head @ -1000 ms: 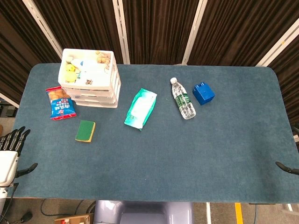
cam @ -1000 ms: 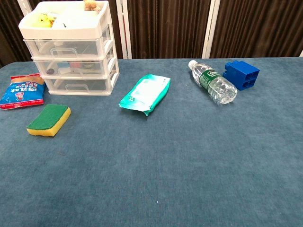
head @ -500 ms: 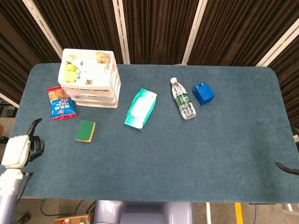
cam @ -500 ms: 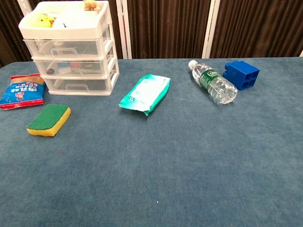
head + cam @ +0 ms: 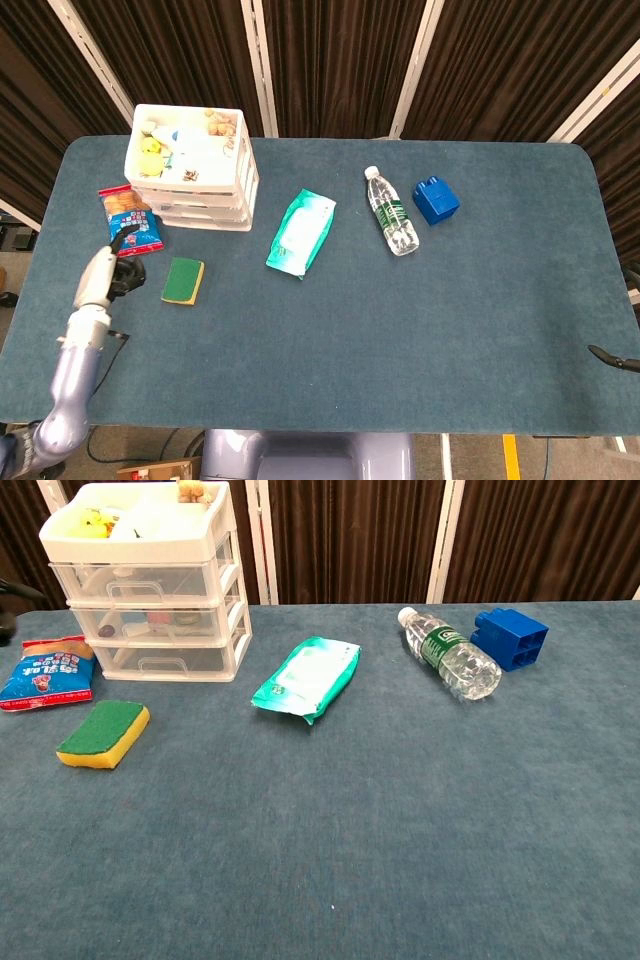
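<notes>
Hovering empty with fingers loosely curled, the left robot hand [image 5: 105, 272] sits just beside the snack packet [image 5: 130, 225] and sponge [image 5: 183, 281].

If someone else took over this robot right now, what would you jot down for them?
Left hand: above the table edge, between the blue snack packet and the green-and-yellow sponge, holding nothing; finger spread unclear.
Right hand: only a dark tip shows at the right edge.
Done: nothing picked up.
Left: packet and sponge both lie on the blue felt table.
</notes>
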{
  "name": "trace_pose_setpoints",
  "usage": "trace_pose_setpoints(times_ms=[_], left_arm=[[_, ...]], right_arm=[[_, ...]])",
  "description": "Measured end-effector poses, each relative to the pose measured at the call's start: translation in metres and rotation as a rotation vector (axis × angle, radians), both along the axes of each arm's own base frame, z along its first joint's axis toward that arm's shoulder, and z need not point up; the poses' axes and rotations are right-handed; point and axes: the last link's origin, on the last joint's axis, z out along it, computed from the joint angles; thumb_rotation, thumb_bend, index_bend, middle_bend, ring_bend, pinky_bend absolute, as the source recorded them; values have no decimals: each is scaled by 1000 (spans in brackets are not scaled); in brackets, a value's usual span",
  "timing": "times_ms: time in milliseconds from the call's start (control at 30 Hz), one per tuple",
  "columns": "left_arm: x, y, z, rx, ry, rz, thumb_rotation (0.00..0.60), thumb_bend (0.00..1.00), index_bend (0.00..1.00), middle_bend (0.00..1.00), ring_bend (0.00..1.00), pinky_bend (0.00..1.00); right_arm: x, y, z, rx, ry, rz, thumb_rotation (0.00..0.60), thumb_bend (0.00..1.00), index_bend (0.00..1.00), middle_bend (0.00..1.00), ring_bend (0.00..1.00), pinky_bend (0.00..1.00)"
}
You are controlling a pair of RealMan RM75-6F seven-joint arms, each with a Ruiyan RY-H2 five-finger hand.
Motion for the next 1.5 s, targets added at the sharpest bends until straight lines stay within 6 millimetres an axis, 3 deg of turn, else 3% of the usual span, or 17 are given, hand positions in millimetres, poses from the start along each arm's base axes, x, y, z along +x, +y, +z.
trace_pose_setpoints(times_ms=[267,667,1500], left_arm=[[21,34,-31,-54,-124,57,600,741,132,977,914,875],[32,57,-61,-91,-185,97,600,741,132,977,914,875],[40,87,-87,-106,-286,150,600,742,129,977,914,875]], right_arm=[[0,1,1,6,-12,2,600,139,0,0,0,0],[-1,0,2,10,-33,-7,600,139,0,0,0,0],[-1,-1,4,13,-57,-18,600,139,0,0,0,0]])
